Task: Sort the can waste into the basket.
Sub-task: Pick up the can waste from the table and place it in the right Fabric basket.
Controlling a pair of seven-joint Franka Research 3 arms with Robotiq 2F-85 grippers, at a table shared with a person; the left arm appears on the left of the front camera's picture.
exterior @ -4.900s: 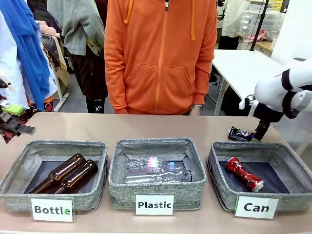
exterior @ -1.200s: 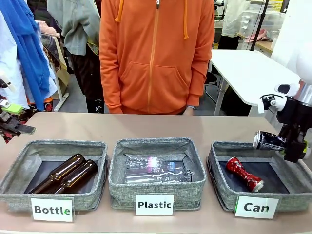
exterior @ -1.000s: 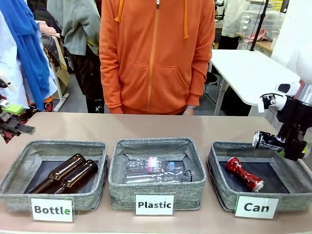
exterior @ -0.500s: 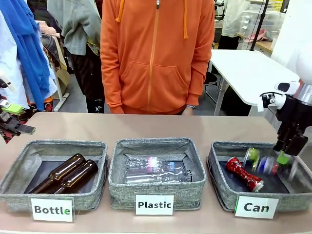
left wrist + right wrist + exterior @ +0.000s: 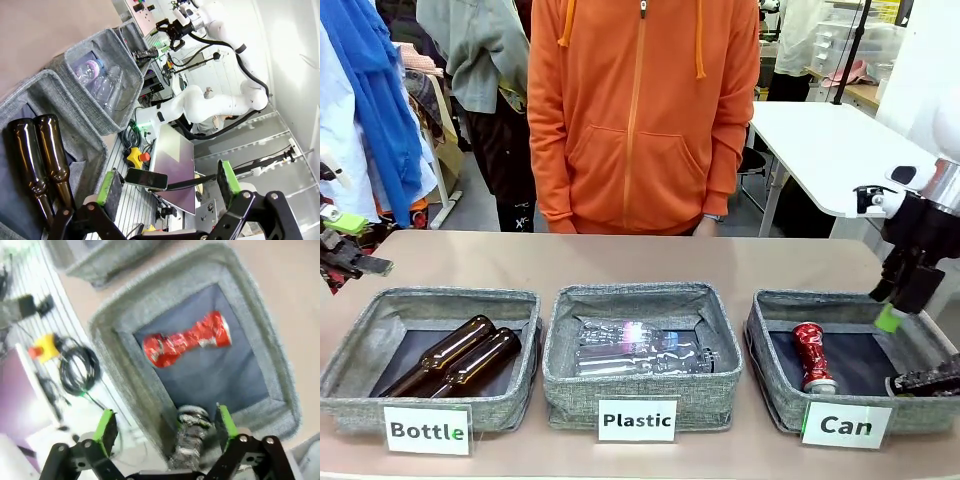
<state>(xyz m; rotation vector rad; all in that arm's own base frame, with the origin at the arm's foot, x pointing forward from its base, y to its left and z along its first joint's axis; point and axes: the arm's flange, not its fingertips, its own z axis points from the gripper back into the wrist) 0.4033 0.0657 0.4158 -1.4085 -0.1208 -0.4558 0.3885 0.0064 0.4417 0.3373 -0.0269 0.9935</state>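
Note:
The grey basket [image 5: 760, 312] labelled "Can" stands at the right of the row. A crushed red can [image 5: 812, 357] lies on its dark lining. A dark crushed can [image 5: 928, 381] rests in its front right corner. My right gripper [image 5: 900, 305] hangs open above the basket's right side, holding nothing. From the right wrist, the red can [image 5: 187, 340] lies in the basket [image 5: 125, 365], and the dark can [image 5: 192, 435] sits below my open right gripper [image 5: 165, 427]. My left gripper [image 5: 348, 255] stays at the table's far left, and the left wrist view has it open [image 5: 167, 182].
A basket labelled "Bottle" [image 5: 360, 350] holds two brown glass bottles [image 5: 460, 360]. The middle "Plastic" basket [image 5: 560, 360] holds clear plastic bottles [image 5: 640, 348]. A person in an orange hoodie [image 5: 640, 110] stands at the far edge. Bare tabletop [image 5: 620, 260] lies behind the baskets.
My right gripper let go of the dark can, which fell into the Can basket's front right corner. The red can turned on the lining. The gripper rose clearly.

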